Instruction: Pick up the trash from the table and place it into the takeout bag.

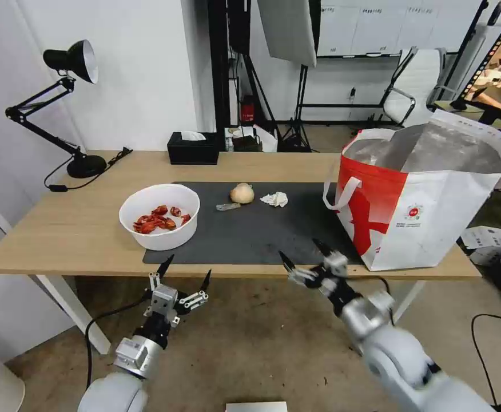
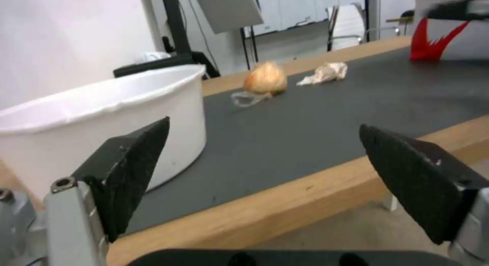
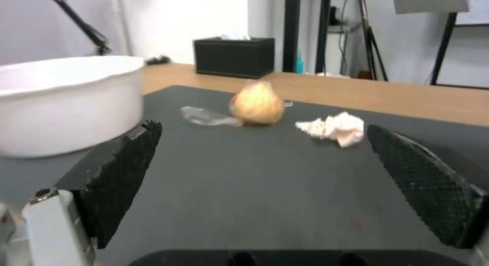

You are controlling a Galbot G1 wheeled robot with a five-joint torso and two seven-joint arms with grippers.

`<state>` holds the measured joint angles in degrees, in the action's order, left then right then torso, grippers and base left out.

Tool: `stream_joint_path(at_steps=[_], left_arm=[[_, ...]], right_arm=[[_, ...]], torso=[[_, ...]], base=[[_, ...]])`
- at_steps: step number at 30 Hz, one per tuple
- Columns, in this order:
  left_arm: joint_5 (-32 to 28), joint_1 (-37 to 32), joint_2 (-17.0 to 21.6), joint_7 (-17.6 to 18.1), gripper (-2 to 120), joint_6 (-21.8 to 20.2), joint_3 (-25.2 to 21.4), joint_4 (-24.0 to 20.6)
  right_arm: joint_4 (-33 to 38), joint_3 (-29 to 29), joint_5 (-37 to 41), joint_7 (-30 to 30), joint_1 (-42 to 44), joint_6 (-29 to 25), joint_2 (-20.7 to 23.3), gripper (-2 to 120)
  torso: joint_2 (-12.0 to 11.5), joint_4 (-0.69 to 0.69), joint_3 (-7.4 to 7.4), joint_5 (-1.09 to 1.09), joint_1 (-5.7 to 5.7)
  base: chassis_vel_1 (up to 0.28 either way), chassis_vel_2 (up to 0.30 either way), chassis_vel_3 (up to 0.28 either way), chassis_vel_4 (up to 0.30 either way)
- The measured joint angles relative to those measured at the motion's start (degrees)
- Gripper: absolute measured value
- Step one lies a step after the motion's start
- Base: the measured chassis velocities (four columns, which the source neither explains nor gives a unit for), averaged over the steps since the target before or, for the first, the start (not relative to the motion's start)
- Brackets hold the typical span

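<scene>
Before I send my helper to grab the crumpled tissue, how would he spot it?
Find the dark grey mat on the table. Near its far edge, the crumpled white tissue lies between the tan bulb-like lump and the takeout bag, the only white, wrinkled scrap there.

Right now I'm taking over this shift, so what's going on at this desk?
A two-armed robot faces the table with both tools open and empty. The left tool hangs before the near edge by the white bowl of red shells; the right tool sits at the mat's near edge. The tan lump, clear plastic scrap and crumpled tissue lie on the mat; the takeout bag stands open at the right.
</scene>
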<state>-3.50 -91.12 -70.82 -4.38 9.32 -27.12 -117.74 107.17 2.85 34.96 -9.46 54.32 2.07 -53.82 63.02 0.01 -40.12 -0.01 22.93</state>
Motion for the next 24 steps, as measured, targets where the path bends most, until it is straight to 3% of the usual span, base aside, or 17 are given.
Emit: stream_joint_path(at_steps=[3,4,7,11,14,24], left_arm=[[-0.01,-0.37,-0.05,0.01,100,0.02,-1.34,0.07],[-0.01,-0.37,-0.05,0.01,100,0.02,-1.34,0.07],[-0.06,-0.63,-0.41,0.01,100,0.12,-2.21,0.25],[-0.09,-0.71,-0.84,0.0,100,0.23,-2.6,0.82],[-0.11,-0.71,-1.34,-0.01,100,0.32,-2.65,1.27],[-0.2,0.1,-1.65,-0.07,100,0.62,-2.46,2.46]], right_arm=[[-5.4,7.18,2.81,-9.03,-10.08,5.56,-2.31,100],[-5.4,7.18,2.81,-9.03,-10.08,5.56,-2.31,100],[-11.9,11.95,6.23,-18.1,-19.16,11.28,-5.73,100],[-19.16,14.62,7.82,-23.28,-26.05,13.91,-9.7,100],[-24.61,15.51,9.78,-26.32,-29.99,15.94,-12.61,100],[-36.99,18.26,12.39,-26.64,-37.08,18.99,-18.71,100]], torso=[[0.0,-0.02,0.0,0.01,0.0],[0.0,-0.02,0.0,0.01,0.0],[0.0,-0.01,0.0,-0.01,0.0],[0.0,-0.01,0.01,0.0,0.0],[0.0,0.0,0.01,-0.01,0.0],[0.0,-0.01,0.01,0.0,-0.01]], base=[[0.0,0.0,0.0,0.0],[0.0,0.0,0.0,0.0],[0.0,0.0,0.0,0.0],[0.0,0.0,0.0,0.0],[0.0,0.0,0.0,0.0],[0.0,0.0,0.0,0.0]])
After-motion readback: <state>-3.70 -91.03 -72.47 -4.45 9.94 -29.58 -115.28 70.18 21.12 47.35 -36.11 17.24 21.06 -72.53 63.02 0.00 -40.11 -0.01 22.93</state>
